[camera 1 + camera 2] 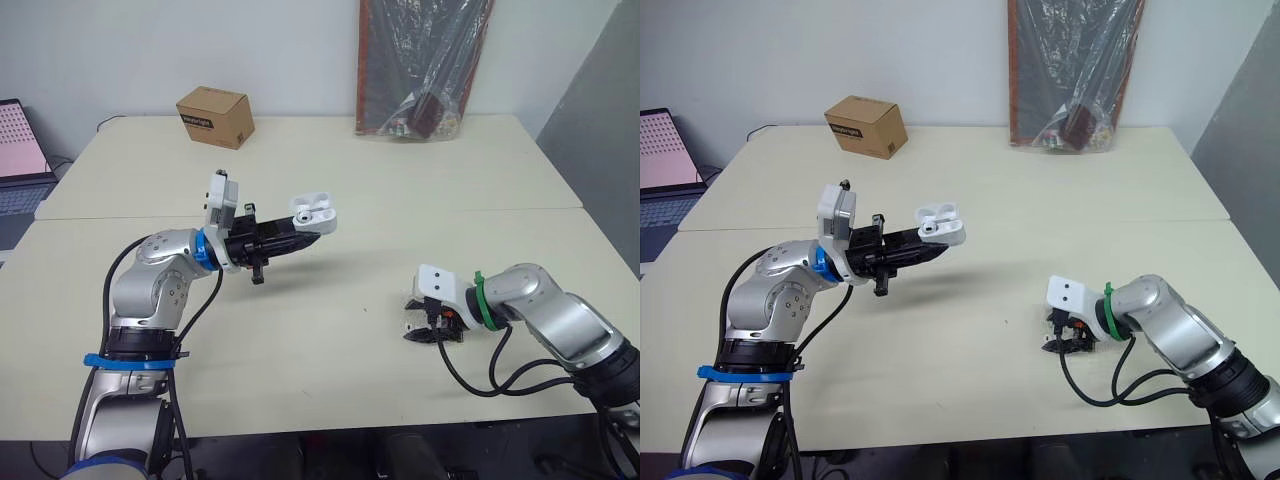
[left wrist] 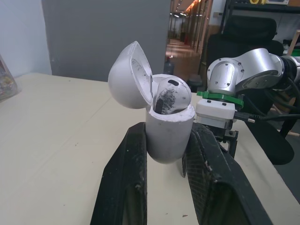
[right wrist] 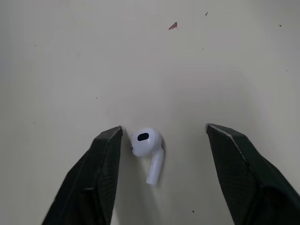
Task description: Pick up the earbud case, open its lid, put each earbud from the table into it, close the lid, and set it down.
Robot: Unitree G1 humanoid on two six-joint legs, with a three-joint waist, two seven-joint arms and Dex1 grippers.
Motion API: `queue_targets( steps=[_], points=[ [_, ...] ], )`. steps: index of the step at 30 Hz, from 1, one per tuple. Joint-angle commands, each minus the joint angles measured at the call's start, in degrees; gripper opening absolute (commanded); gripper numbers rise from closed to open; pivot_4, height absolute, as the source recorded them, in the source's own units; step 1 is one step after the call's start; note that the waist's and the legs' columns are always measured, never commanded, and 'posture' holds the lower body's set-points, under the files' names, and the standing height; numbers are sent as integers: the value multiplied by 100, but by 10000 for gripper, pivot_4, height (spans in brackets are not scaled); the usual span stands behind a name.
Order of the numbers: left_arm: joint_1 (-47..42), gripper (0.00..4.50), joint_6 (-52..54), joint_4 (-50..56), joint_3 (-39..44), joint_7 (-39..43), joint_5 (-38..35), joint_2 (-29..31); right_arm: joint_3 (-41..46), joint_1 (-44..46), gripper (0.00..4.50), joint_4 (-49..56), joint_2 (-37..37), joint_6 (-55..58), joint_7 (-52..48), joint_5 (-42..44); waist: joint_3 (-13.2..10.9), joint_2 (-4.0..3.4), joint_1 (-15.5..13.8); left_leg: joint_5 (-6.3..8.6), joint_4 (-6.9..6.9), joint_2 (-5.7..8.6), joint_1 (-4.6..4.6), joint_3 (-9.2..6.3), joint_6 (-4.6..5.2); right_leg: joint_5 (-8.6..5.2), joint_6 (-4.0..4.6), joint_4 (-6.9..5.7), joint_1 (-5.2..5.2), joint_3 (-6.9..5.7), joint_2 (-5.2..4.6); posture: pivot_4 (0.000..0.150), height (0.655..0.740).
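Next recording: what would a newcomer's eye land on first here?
The left gripper holds the white earbud case up over the table, its lid open and a seated earbud showing inside. To the robot's right, the right gripper, open, straddles the loose earbud lying on the tabletop.

Above the pale flat table (image 1: 400, 180), left of centre: white rounded plastic earbud case (image 1: 314, 213) in the left gripper (image 1: 303, 238), one white earbud (image 2: 169, 96) inside. At right, on the table: second white stemmed earbud (image 3: 149, 150) between the right gripper (image 3: 164, 126) fingers, set wide. Behind, far left: brown cardboard box (image 1: 215, 116).
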State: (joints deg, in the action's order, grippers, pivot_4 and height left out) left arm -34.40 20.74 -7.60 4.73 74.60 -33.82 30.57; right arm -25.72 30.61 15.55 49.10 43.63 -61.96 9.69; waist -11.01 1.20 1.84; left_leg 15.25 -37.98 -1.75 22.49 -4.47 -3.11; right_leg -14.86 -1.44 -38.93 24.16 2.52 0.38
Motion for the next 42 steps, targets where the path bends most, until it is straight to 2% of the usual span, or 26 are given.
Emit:
queue_targets(
  steps=[1,5,11,21,28,42],
  points=[
    [-108,7564,-124,69,52,-19,-24,-9,-14,309,27992,401,129,396,-188,0,0,0,0,0,0,0,0,0,0,0,0,0,0,0,0,1500,7400],
    [-104,7564,-144,64,56,-39,-23,-25,-249,600,27992,457,141,825,-175,-177,0,0,3,0,0,-1,-2,-1,0,0,1,-3,0,-1,1,1500,7400],
    [-82,7564,-179,62,67,-56,-17,-46,-576,1063,27992,1067,28,2368,-71,13,0,0,1,0,0,0,-1,-2,0,1,1,-2,1,-2,0,1500,7400],
    [-122,7564,-229,4,41,-66,-22,-92,-1658,1982,27992,1666,-454,4371,903,222,0,-1,3,0,-1,0,-1,-4,0,1,2,-3,2,-3,-1,1500,7400],
    [-134,7564,-246,-18,24,-79,-14,-116,-2319,2530,27992,1600,-557,4862,1451,498,0,-1,4,0,1,0,1,-7,0,1,2,-2,3,-6,-1,1500,7400],
    [-33,7564,-275,49,25,-154,-20,-163,-2617,2832,27992,1351,-610,4887,2120,1164,0,0,7,0,1,-1,-1,-8,0,1,2,-3,3,-7,-1,1500,7400]
  ],
)
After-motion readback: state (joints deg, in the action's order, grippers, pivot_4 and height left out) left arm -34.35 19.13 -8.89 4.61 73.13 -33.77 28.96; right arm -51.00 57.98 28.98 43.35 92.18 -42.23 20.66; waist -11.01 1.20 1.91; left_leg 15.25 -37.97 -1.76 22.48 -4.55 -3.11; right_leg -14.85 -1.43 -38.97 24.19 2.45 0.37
